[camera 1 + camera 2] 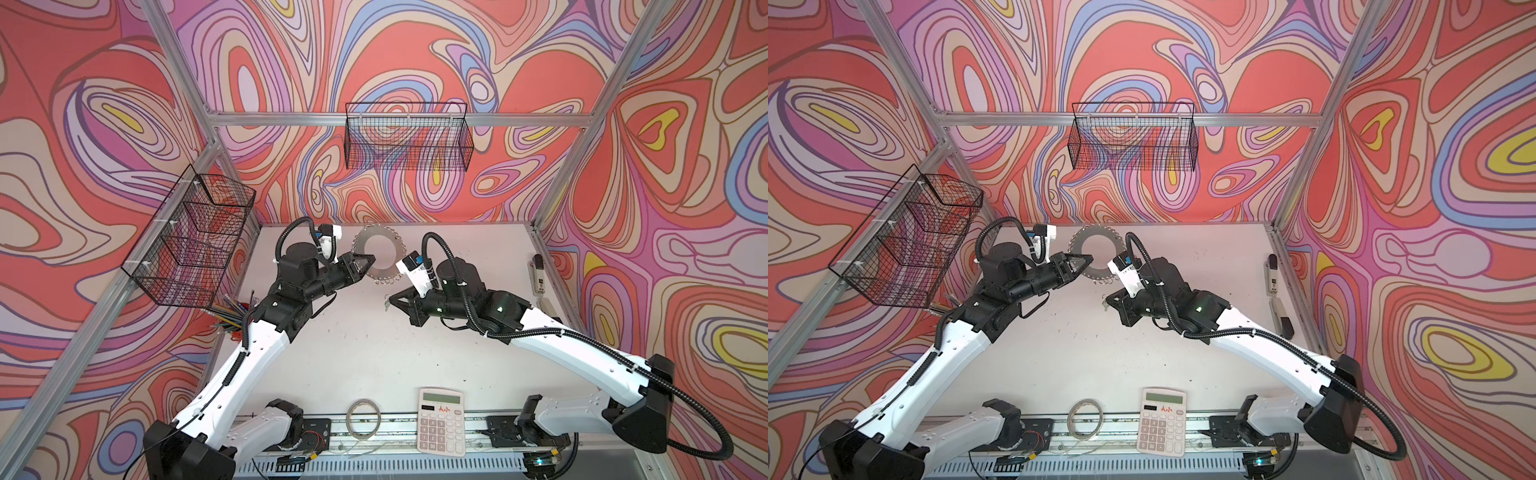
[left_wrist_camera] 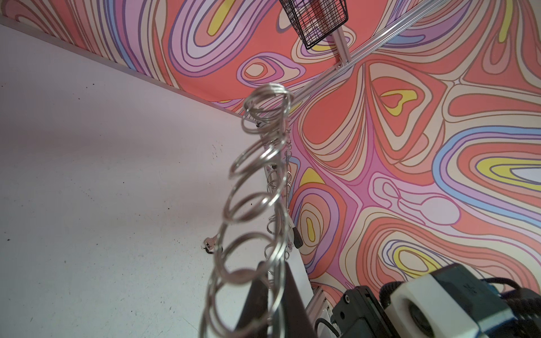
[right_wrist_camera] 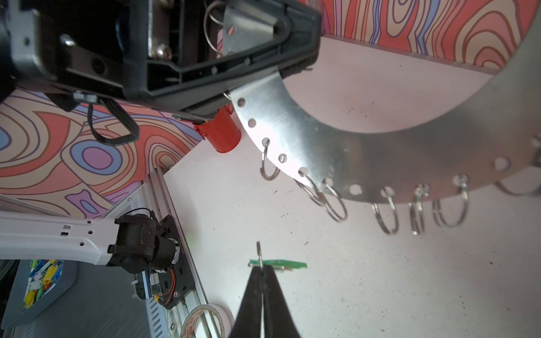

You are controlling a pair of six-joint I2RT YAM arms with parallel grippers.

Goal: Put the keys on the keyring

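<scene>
The keyring is a flat silver disc with a large hole and wire loops on its rim. It is held up off the white table at the back centre. My left gripper is shut on its left rim. In the left wrist view the loops run edge-on. My right gripper is shut on a silver key with a green tag, just below the disc's looped lower edge. A small silvery item with a dark bit lies on the table, too small to identify.
A calculator and a translucent tape roll lie at the front edge. A red cup of pencils stands at the left, under a wire basket. Another basket hangs on the back wall. A stapler lies at the right edge.
</scene>
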